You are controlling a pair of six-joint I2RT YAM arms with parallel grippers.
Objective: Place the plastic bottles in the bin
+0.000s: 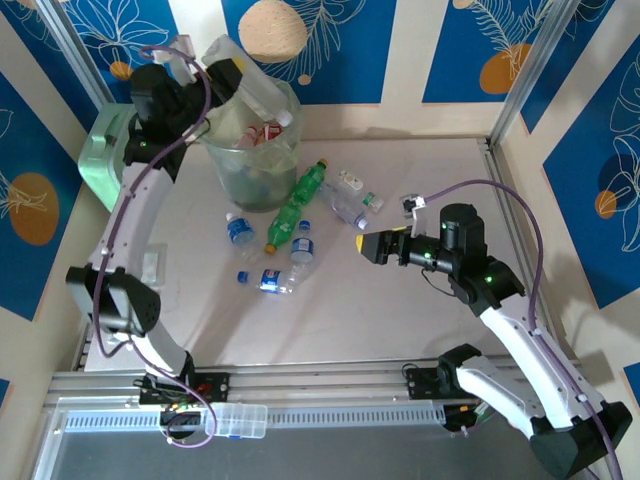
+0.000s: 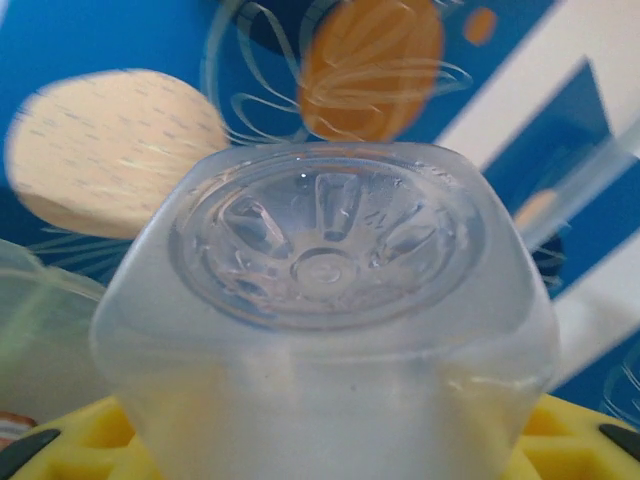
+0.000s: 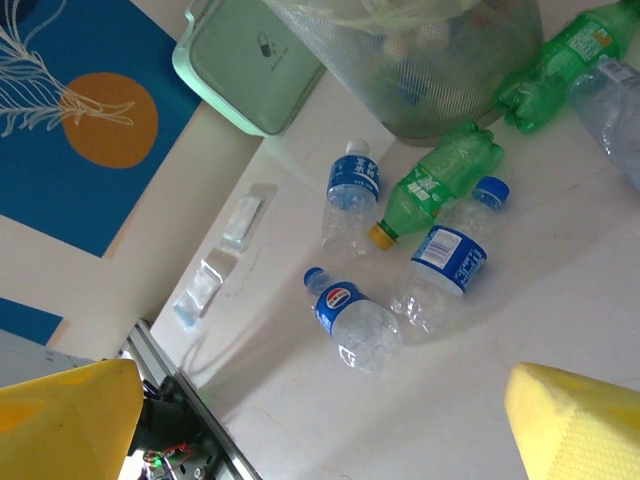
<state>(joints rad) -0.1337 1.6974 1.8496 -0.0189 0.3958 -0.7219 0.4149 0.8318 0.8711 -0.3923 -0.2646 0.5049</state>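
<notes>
Left gripper (image 1: 222, 72) was clamped on a clear thin-walled plastic bottle (image 1: 252, 85), held tilted over the rim of the tall round translucent grey-green bin (image 1: 216, 145) at the table's far-left corner. The left wrist view showed the bottle's moulded base between the yellow fingers (image 2: 90, 445). Right gripper (image 1: 363, 243) was empty, fingers (image 3: 70, 415) wide apart, hovering over the table's middle near the loose bottles.

Loose stock: two green bottles lay end to end just beside the bin's right side. A cluster of clear blue-capped bottles (image 3: 352, 320) lay nearer the front edge. More clear crushed bottles (image 1: 350, 205) lay further right. Some were already inside the bin.

Judged: empty, very light, with walls that dent and spring back. Smooth and round, so apt to roll or squirt from a pinch. Best hold is across the mid-body at the label band, not the cap.

Surface: pale flat table (image 1: 400, 320), matt. A mint-green square box (image 1: 100, 160) stood at the left edge. The table was enclosed by blue leaf-print panels (image 1: 380, 40) and aluminium posts.
</notes>
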